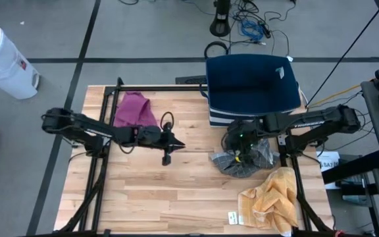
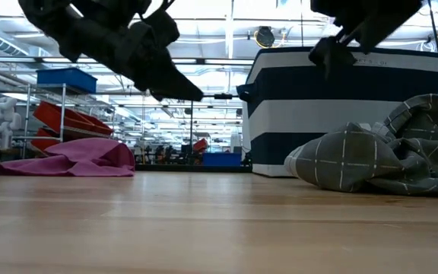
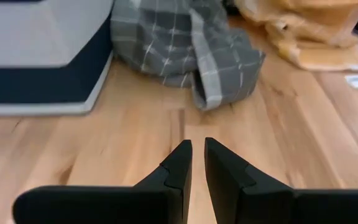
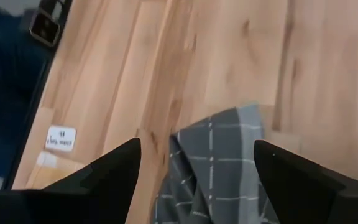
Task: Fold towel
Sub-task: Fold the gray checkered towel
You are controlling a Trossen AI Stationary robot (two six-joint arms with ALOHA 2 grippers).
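A grey checked towel [image 1: 242,161] lies crumpled on the wooden table, right of centre, in front of a navy and white bin. It also shows in the low view [image 2: 371,160] and both wrist views [image 3: 185,43] [image 4: 222,168]. My right gripper [image 1: 237,141] [image 4: 197,143] hangs open above the towel's left part, clear of it in the low view [image 2: 329,49]. My left gripper [image 1: 176,146] [image 3: 197,149] is slightly open and empty. It hovers above the table's middle [image 2: 192,93], pointing toward the grey towel.
A navy and white bin [image 1: 252,85] [image 2: 341,106] stands at the far edge behind the grey towel. An orange towel [image 1: 272,201] [image 3: 303,25] lies bunched at the near right corner beside a white label [image 1: 232,217]. A magenta towel [image 1: 133,108] [image 2: 74,158] lies far left.
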